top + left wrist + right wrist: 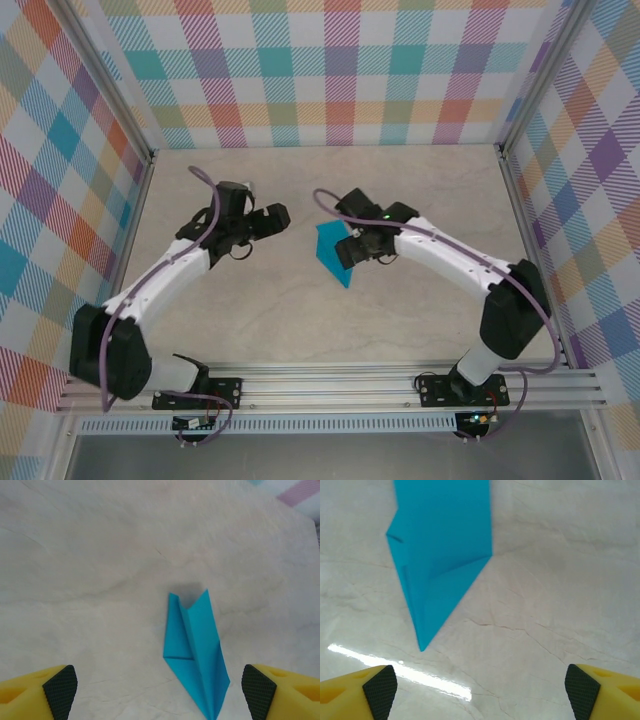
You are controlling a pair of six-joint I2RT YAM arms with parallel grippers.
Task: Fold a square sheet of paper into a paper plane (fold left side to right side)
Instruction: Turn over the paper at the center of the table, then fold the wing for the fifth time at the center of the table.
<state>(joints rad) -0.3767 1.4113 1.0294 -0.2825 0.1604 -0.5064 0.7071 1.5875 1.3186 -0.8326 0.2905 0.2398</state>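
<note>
Narrow pointed cyan-blue paper plane (335,256) lies on the pale marbled table top (400,330), roughly mid-table between the arms, nose toward the near edge. Folding looks unfinished to me. Right gripper (480,692) sits just over the plane's tail side in the overhead view. Its black ribbed pads (380,692) are spread wide with nothing between them, and I see no contact with the paper. Left gripper (160,692) is near, off to the plane's left, also spread wide and empty, looking at the plane from the nose end. Risks from here: the right fingers are close enough that a low or sideways pull-away could snag a wing edge and drag or flip the plane. Creases look soft (one flap seems slightly lifted at the tail, shadow beneath), so a wing may spring open. Re-gripping thin paper flat on the table could crumple it.
</note>
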